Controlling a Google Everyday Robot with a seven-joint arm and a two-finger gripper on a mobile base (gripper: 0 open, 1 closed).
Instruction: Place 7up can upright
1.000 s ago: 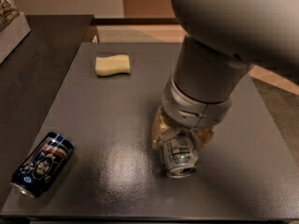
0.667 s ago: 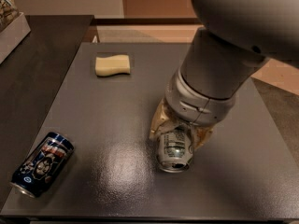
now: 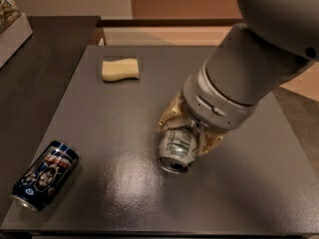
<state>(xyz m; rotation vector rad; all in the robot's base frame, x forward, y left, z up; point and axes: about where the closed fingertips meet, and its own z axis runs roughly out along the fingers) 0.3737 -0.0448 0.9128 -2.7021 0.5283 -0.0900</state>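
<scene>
Tilting toward the lower left, the 7up can [image 3: 175, 151] sits a little right of the frame's centre. Its silver end faces the camera and its label side (white with black print) is turned upward. The end effector [image 3: 184, 139] is clamped on it, with one beige finger on each side of the can's body. I cannot tell whether the can's lower rim touches the bench [image 3: 124, 128]. The thick grey arm [image 3: 249, 68] reaches in from the upper right. A dark blue can [image 3: 45, 174] lies on its side well apart, near the bench's lower left corner. A pale yellow sponge [image 3: 120, 69] rests flat toward the upper left.
</scene>
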